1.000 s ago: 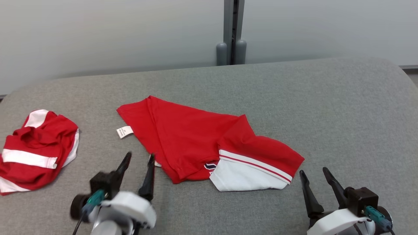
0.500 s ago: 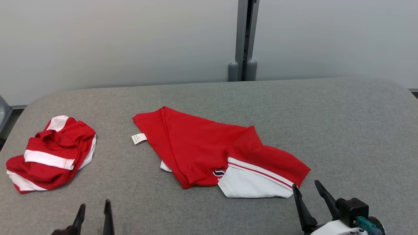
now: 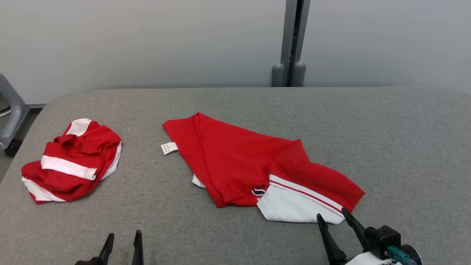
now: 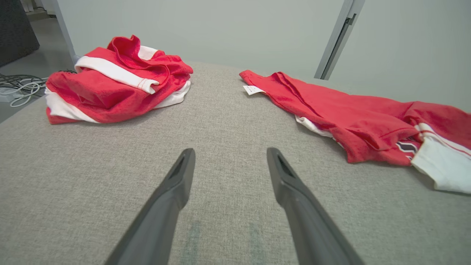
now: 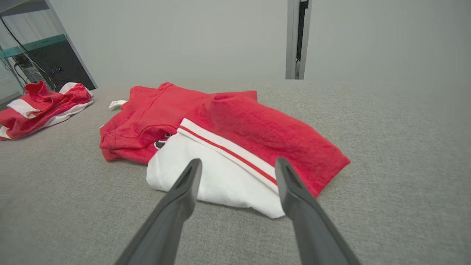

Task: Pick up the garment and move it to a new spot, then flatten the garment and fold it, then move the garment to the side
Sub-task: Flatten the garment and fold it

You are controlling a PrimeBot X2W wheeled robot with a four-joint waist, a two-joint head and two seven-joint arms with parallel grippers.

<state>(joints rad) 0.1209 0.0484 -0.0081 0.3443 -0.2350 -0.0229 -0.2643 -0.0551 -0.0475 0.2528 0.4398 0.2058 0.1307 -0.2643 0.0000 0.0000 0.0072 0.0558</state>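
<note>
Head view with both wrist views. The grey desk carries the red garment, which lies folded and nearly flat at the desk's middle. Its white panel is turned toward the desk's near edge and its label juts from the side facing the desk's left end. A crumpled heap of red and white cloth sits near the desk's left end, well apart from the garment.

Change over the last second: the whole head view has shifted, so the camera has moved. Garment and heap keep their shape and their places on the desk. The left tool, which stood with one fingertip at the garment's near left corner, has drawn back to the desk's near edge. It is now over bare cloth between heap and garment, touching neither, fingers spread wide. The right tool, earlier just off the garment's corner toward the desk's right end, has moved inward. Its wide-spread fingers now straddle the near edge of the white panel. They do not touch it. Neither tool holds anything.
</note>
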